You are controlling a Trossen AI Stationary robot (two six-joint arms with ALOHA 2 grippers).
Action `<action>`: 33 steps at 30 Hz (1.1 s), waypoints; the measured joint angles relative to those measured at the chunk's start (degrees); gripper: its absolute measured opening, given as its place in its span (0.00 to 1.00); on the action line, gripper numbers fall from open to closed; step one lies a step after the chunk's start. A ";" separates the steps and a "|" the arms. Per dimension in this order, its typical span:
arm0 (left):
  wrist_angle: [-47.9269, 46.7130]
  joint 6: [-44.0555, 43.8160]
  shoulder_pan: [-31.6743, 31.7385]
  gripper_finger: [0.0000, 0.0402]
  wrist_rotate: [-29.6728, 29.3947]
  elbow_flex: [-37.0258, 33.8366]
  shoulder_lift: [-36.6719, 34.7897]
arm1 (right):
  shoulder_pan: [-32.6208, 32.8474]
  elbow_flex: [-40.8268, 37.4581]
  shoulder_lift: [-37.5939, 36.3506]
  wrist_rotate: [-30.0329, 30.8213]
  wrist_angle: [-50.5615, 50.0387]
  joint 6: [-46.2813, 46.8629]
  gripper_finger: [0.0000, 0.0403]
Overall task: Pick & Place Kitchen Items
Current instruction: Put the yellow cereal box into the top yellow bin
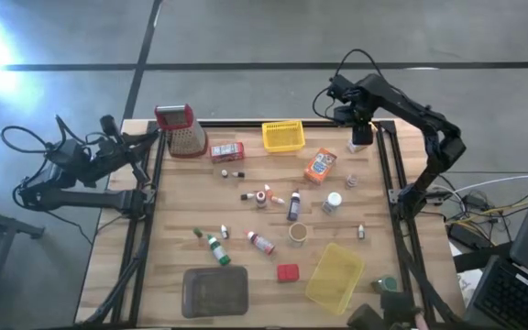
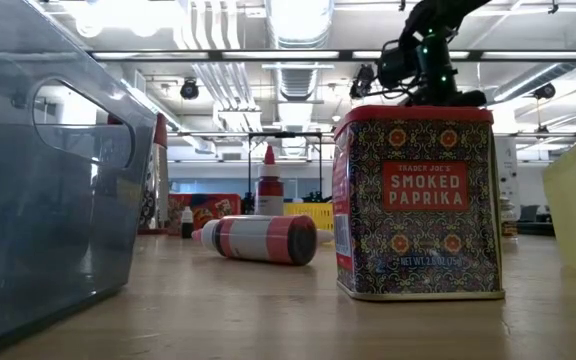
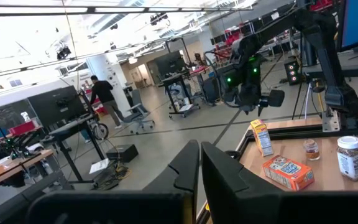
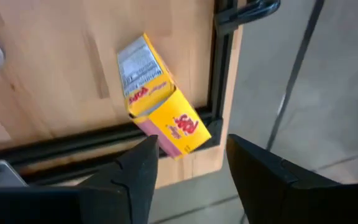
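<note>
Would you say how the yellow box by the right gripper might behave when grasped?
The yellow box looks like thin card, so probably light and crushable. It lies by the table edge frame, so a push may wedge it. The open right gripper hovers above it.

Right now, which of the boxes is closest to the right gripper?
The yellow box at the table's far right corner, just ahead of the open right gripper; the orange box and red box lie farther in.

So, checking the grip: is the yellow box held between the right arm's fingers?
No, the yellow box lies on the table beyond the open fingers.
</note>
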 joint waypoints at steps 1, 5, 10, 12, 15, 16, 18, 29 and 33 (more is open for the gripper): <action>0.00 0.02 -0.03 0.06 0.00 0.01 0.01 | 0.09 0.00 0.13 0.79 -0.13 -0.18 0.49; 0.00 0.00 -0.04 0.06 0.01 0.00 -0.01 | 0.65 0.00 0.48 2.97 -0.94 -2.20 0.53; 0.00 0.01 -0.04 0.06 0.00 0.02 0.00 | 1.86 -0.10 1.56 2.99 -1.80 -4.07 0.59; 0.00 0.02 -0.04 0.06 0.01 0.01 0.01 | 2.08 -0.11 2.17 2.97 -2.18 -4.69 0.61; 0.00 0.00 -0.02 0.06 -0.01 0.00 -0.01 | 2.29 -0.20 3.29 2.97 -3.34 -5.87 0.64; 0.00 0.02 -0.02 0.06 -0.01 0.00 -0.01 | 2.36 -0.22 3.64 2.97 -3.64 -6.09 0.64; 0.00 0.02 -0.02 0.06 0.01 0.02 0.00 | 2.42 -0.22 4.17 2.97 -4.52 -6.78 0.65; 0.00 0.01 0.02 0.06 0.01 0.00 0.01 | 3.00 -0.28 7.39 2.93 -4.65 -8.36 0.61; 0.00 0.01 0.02 0.06 0.00 0.00 -0.01 | 3.65 -0.31 7.84 2.86 -5.57 -8.32 0.63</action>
